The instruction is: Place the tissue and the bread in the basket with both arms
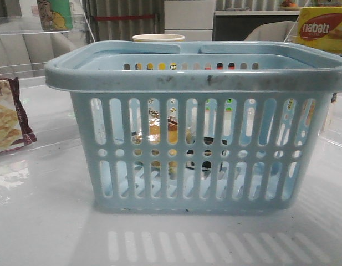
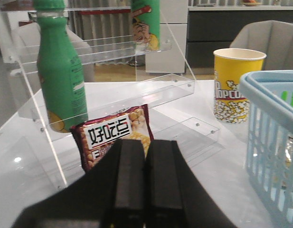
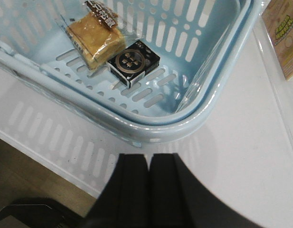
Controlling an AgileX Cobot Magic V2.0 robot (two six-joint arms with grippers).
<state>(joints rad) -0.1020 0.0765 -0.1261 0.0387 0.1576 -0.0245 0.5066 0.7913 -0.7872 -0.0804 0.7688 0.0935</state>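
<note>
The light-blue basket (image 1: 193, 83) stands in the middle of the white table. Inside it lie the bread (image 3: 96, 40), a clear packet of golden-brown bread, and the tissue (image 3: 133, 62), a small black pack touching it. Through the slots in the front view the bread (image 1: 157, 128) and the tissue (image 1: 207, 158) show dimly. My right gripper (image 3: 148, 159) is shut and empty, outside the basket by its corner rim (image 3: 184, 123). My left gripper (image 2: 146, 145) is shut and empty, left of the basket (image 2: 274, 142). Neither gripper shows in the front view.
A maroon-edged cracker packet (image 2: 113, 135) lies just beyond my left gripper, by a clear acrylic shelf (image 2: 151, 90) holding a green bottle (image 2: 61, 76). A yellow popcorn cup (image 2: 236, 83) stands behind the basket. A yellow box (image 1: 323, 27) sits at the far right. The table's edge (image 3: 46, 161) runs near my right gripper.
</note>
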